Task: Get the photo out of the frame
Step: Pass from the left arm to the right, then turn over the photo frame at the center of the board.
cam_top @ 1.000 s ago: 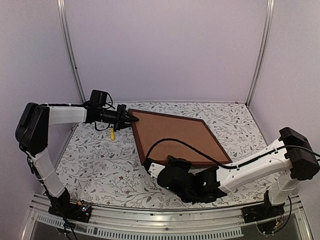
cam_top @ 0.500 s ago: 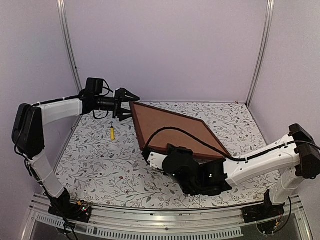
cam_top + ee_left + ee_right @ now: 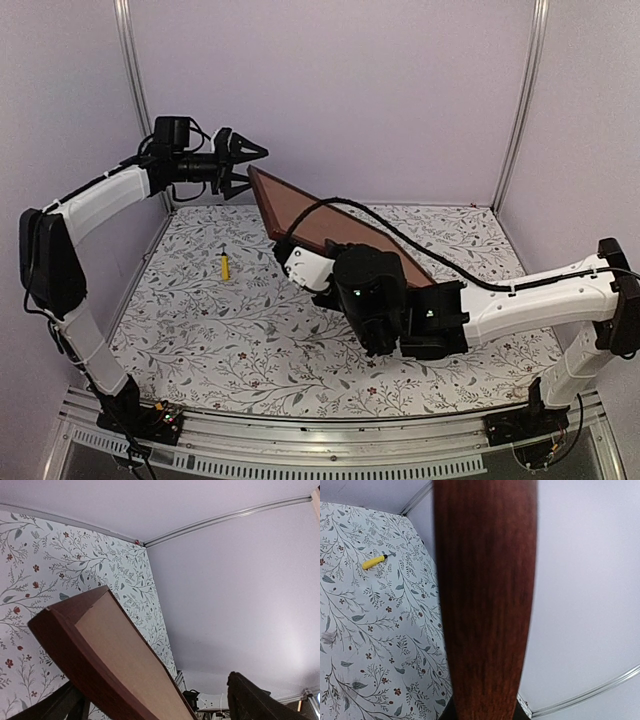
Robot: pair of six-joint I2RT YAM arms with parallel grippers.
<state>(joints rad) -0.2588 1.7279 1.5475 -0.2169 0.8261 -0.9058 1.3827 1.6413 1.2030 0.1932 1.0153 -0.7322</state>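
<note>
The frame, dark reddish-brown wood, is tilted steeply off the table with its plain brown backing board facing up. The photo is hidden behind that board. My right gripper is shut on the frame's near-left edge; in the right wrist view the wooden edge fills the middle and runs down between the jaws of the right gripper. My left gripper is open, its fingers either side of the frame's raised far-left corner. One dark finger shows well clear of the wood.
A small yellow tool lies on the floral tablecloth left of the frame, also in the right wrist view. Purple walls with metal rails close in the back and sides. The right arm's black cable crosses the board.
The left gripper opened and rose toward the back wall. The right gripper lifted the frame's left side, tipping it from nearly flat to steeply tilted, and moved up and back.
</note>
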